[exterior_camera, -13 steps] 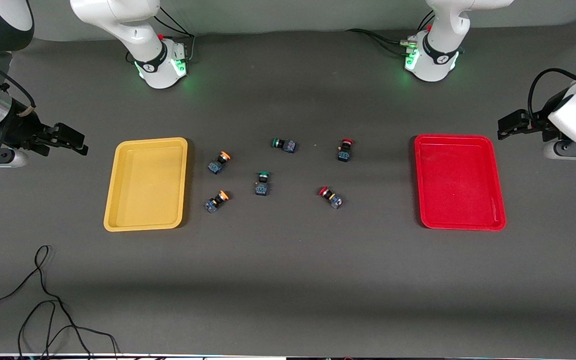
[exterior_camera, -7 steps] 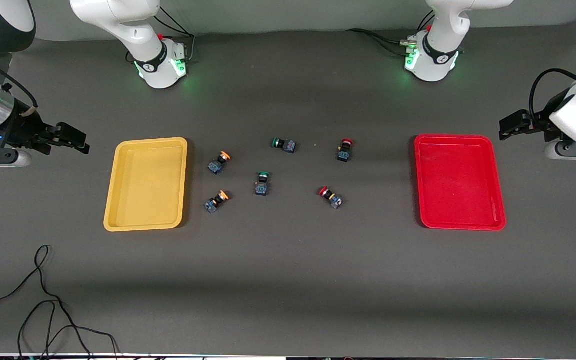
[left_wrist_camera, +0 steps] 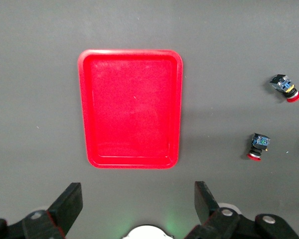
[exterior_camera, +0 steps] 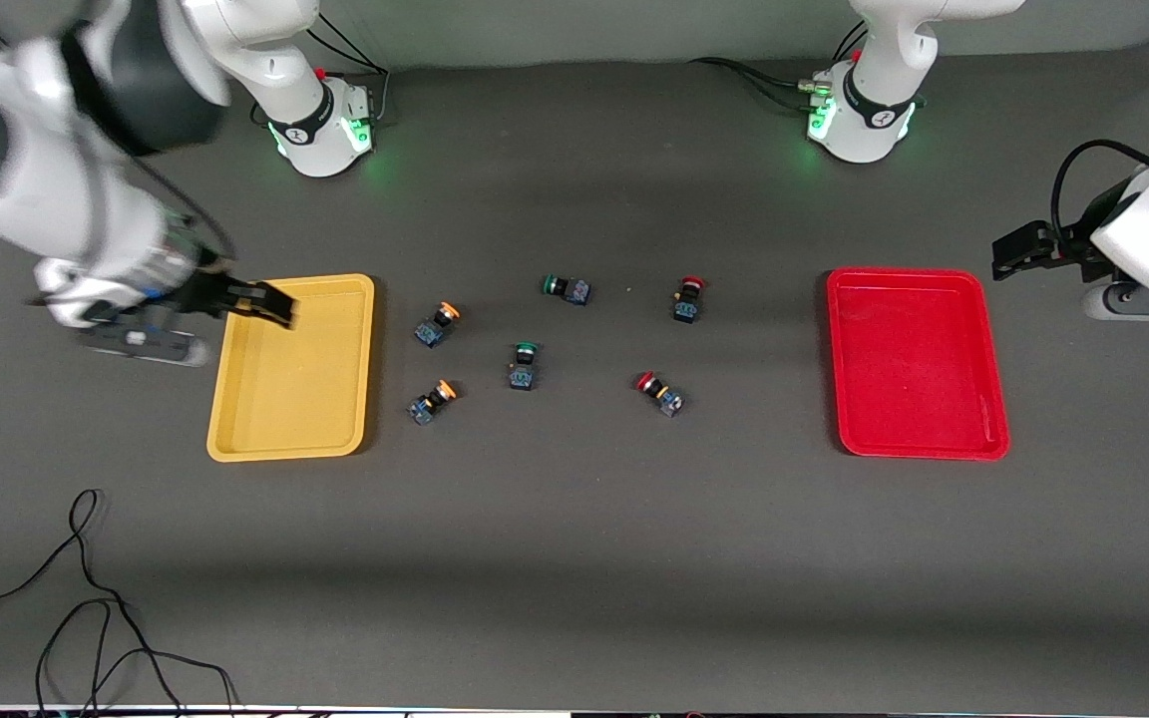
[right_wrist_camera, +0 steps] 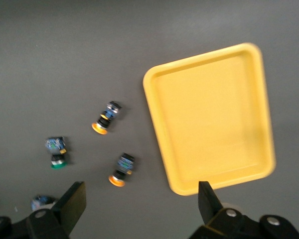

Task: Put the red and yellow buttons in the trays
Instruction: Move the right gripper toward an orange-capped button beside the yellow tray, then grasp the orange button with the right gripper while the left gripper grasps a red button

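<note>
Two orange-yellow-capped buttons (exterior_camera: 438, 323) (exterior_camera: 432, 401) lie beside the yellow tray (exterior_camera: 295, 384). Two red-capped buttons (exterior_camera: 688, 298) (exterior_camera: 659, 392) lie toward the red tray (exterior_camera: 914, 369). My right gripper (exterior_camera: 267, 303) is open and empty over the yellow tray's corner nearest the right arm's base. The right wrist view shows the yellow tray (right_wrist_camera: 212, 117), both orange-yellow buttons (right_wrist_camera: 106, 118) (right_wrist_camera: 122, 169) and the open gripper (right_wrist_camera: 142, 204). My left gripper (exterior_camera: 1018, 249) is open and empty, waiting past the red tray at the left arm's end. The left wrist view shows the red tray (left_wrist_camera: 130, 107), both red buttons (left_wrist_camera: 287, 88) (left_wrist_camera: 258, 146) and the open gripper (left_wrist_camera: 138, 209).
Two green-capped buttons (exterior_camera: 566, 288) (exterior_camera: 524, 364) lie mid-table between the orange-yellow and red ones; both also show in the right wrist view (right_wrist_camera: 56, 151), one partly hidden. A black cable (exterior_camera: 86, 598) lies near the front edge at the right arm's end. The arm bases (exterior_camera: 320, 120) (exterior_camera: 859, 115) stand along the back.
My right arm has swung in from the table's end, and its gripper is now over the yellow tray's corner. The left arm and all buttons have stayed put.
</note>
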You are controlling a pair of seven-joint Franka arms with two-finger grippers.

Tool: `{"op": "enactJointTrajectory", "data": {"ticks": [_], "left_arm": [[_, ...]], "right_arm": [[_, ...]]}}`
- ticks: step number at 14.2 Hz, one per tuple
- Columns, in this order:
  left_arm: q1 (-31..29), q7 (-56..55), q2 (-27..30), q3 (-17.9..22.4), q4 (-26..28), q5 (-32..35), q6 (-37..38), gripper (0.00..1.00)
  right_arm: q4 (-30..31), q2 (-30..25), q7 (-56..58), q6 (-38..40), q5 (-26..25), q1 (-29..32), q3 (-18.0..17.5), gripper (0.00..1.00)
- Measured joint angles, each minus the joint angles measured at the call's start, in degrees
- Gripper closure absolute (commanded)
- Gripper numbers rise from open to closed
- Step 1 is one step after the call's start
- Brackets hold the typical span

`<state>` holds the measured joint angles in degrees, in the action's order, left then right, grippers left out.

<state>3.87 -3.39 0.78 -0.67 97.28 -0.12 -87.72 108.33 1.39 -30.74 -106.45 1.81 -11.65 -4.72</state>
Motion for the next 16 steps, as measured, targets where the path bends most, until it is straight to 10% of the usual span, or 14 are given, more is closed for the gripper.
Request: {"op": "enactJointTrajectory", "data": {"ticks": [8,16], "left_arm": [[5.29,-24.49,-0.06,-17.73,7.11,-2.19,-10.3,0.0],[14.32,-30.58,-2.51,-20.37,22.01,-3.11,-32.43,0.0]], "right_arm": [[20.16,7.58,-15.46,-26.7,0.0,-6.52,-0.3,0.0],[21.57,20.27,-27.09,-36.56,0.01,-12.22,-0.34,0.04]]}}
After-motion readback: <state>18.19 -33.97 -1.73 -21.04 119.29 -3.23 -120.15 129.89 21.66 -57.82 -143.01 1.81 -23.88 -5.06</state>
